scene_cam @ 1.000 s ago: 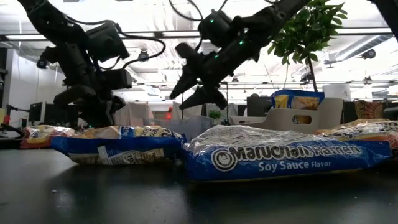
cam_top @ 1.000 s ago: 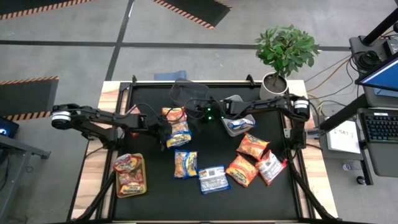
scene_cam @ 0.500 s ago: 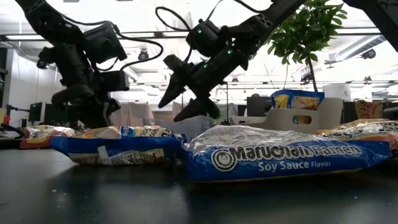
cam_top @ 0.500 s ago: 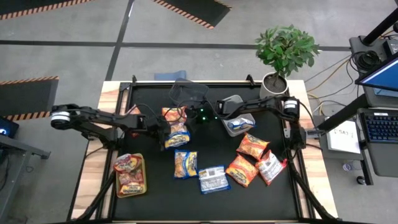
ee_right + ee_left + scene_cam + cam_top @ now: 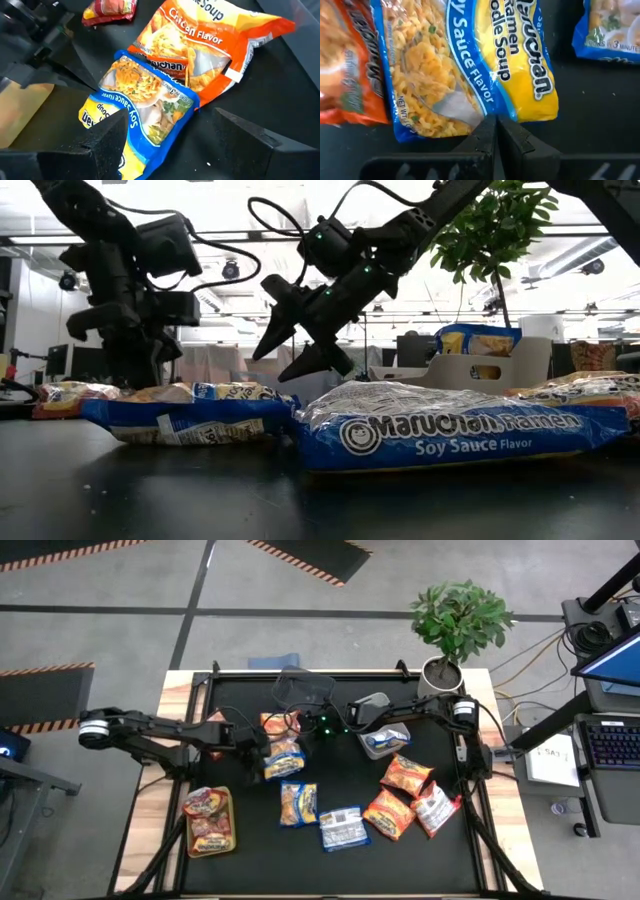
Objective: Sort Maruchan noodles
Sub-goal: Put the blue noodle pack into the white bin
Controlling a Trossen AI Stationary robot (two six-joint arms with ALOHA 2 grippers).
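A blue-and-yellow soy sauce packet (image 5: pixel 283 756) lies flat, one end resting on an orange chicken packet (image 5: pixel 279 724) at the table's far middle. My left gripper (image 5: pixel 260 746) is shut at the blue packet's left end. My right gripper (image 5: pixel 302 725) hangs open above the table (image 5: pixel 292 330), just right of the orange packet, touching nothing. In the right wrist view both packets (image 5: pixel 145 100) (image 5: pixel 200 35) lie ahead of the spread fingers. More packets lie nearer: blue ones (image 5: pixel 298 803) (image 5: pixel 343 827), orange ones (image 5: pixel 405 777) (image 5: pixel 388 812) and a red-and-white one (image 5: pixel 435 808). My left gripper meets the blue-and-yellow packet at its end edge (image 5: pixel 479 116), the two fingers (image 5: pixel 512 137) closed together there. It comes in low from the table's left, slanting down. The packet lies flat on the table, its other end on the orange packet.
A grey bin (image 5: pixel 371 708) on the right holds a blue packet. A yellow-green bin (image 5: pixel 209 846) at the near left holds red packets. A dark clear bin (image 5: pixel 303 688) stands at the far edge, a potted plant (image 5: pixel 455 620) at the far right corner.
My right gripper has travelled toward the table's left, from beside the grey bin to just beside the orange packet, staying open. My left gripper has stayed shut at the blue packet's end.
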